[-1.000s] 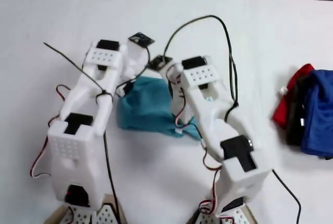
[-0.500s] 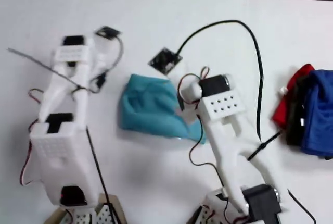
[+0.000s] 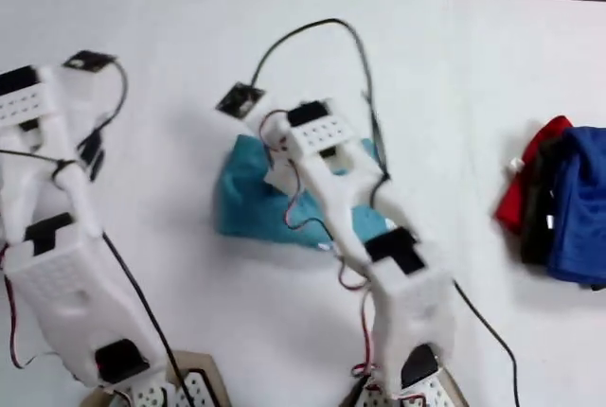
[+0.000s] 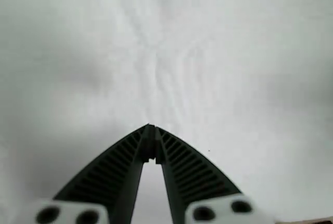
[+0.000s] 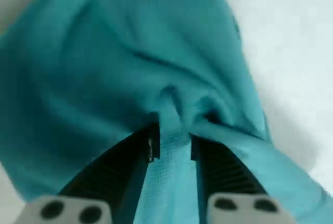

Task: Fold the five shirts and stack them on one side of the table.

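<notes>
The right gripper (image 5: 174,141) holds a fold of the teal shirt (image 5: 130,62). It is pinched shut on it. The cloth bunches up in a little ridge between its two black fingers (image 5: 119,174). From the high view, the right arm (image 3: 327,156) leans over this shirt. The shirt lies crumpled near the middle of the white table (image 3: 454,85). Part of it is hidden under the arm.

The left gripper (image 4: 150,136) is closed tight. Its tips touch and there is nothing in it. It hangs over the white table. From the high view, the left arm (image 3: 47,199) is at 9 o'clock from the teal shirt, well apart from it.

At 3 o'clock from the teal shirt, well apart, three more shirts lie in a heap by the table's edge. The red shirt (image 3: 530,175) is nearest the teal one. The black shirt (image 3: 542,210) touches the red one. The blue shirt (image 3: 579,199) is on the far side and lies partly over the black one.
</notes>
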`<state>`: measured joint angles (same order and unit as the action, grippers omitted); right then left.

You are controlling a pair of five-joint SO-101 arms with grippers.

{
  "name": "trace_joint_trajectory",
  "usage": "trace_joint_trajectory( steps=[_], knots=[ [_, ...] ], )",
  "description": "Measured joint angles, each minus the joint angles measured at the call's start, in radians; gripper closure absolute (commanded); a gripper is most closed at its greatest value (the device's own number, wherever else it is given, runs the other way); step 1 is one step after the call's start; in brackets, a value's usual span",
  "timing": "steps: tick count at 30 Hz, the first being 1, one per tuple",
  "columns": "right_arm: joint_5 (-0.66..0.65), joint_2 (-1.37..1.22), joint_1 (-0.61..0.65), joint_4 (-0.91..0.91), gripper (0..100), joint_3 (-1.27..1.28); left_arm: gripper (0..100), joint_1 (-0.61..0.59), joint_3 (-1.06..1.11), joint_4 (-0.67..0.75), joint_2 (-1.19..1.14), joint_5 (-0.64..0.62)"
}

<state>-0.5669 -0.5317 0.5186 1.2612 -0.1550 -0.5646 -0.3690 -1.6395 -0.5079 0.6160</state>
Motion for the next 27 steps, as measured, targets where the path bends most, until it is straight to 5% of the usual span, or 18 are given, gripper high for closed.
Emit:
trace_joint_trajectory(
  steps=[15,20,27],
  knots=[
    [-0.015,-0.196,0.012,0.474,86.5,-0.741,98,-0.048,0.000,-0.026,0.000,0.034],
    [-0.187,-0.261,0.014,0.479,86.4,-0.756,98,-0.048,0.000,-0.021,0.000,0.034],
    [-0.591,-0.333,-0.032,0.485,86.5,-0.772,98,-0.068,0.000,-0.021,0.000,0.034]
  ],
)
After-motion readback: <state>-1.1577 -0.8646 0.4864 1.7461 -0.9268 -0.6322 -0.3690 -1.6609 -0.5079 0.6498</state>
